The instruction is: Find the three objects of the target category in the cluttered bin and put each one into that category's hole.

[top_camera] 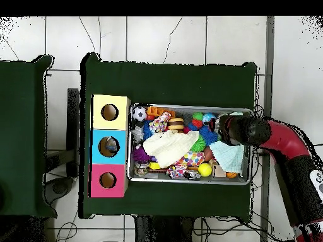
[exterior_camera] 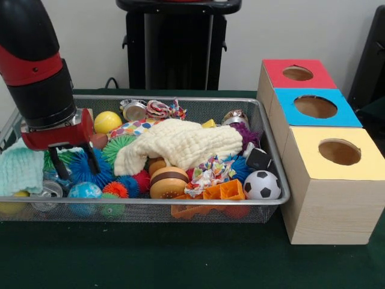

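I have the gripper low over one short end of the wire bin, the end away from the three boxes. Its two black fingers stand parted and hold nothing; their tips dip among the blue spiky balls, and from the front I can't tell whether they touch them.

Which category is wanted I cannot tell, so I read the layout as a whole. The holes lie past the bin's opposite short end: red box, blue box, yellow box, in a row against that end wall. Anything I lift must travel the bin's full length to reach them.

Close to the jaws lie a globe-patterned ball and an orange spiky ball, near the front rim. A yellow ball sits toward the back rim, just beyond the wrist. The toy burger lies mid-bin and the soccer ball in the corner nearest the yellow box.

The cream knitted cloth sprawls across the middle, its long axis along the bin, probably hiding pieces. A pale green cloth drapes the corner beside the gripper and crowds it.
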Tool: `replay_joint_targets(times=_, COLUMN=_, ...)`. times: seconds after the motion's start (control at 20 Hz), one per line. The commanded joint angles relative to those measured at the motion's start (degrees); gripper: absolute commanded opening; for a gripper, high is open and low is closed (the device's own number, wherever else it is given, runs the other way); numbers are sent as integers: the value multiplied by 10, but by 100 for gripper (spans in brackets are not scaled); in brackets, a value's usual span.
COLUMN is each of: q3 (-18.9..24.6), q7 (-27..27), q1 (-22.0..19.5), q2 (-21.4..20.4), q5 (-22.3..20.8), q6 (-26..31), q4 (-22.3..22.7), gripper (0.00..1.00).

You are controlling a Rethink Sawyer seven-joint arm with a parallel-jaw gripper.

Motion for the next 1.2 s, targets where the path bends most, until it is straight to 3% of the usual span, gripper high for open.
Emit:
replay_joint_targets(times=0.05, q3=-18, q7=-138, q1=5, q2=-9, q5=-32, q6=82, q4=-12, gripper=100)
replay_joint_targets(times=0.3, q3=-2, q7=-184, q1=2, q2=-17, q5=-47, q6=83, q4=-5, gripper=100)
replay_joint_targets(times=0.45, q3=34, q7=-268, q1=1, q2=-4, q5=-62, q6=90, q4=-22, gripper=100)
replay_joint_targets(times=0.65, q3=64, q7=-326, q1=-1, q2=-6, q5=-75, q6=89, q4=-24, gripper=100)
replay_joint_targets(times=1.2, q3=83, q7=-403, q1=-4, q2=-17, q5=-79, q6=69, q4=-12, gripper=100)
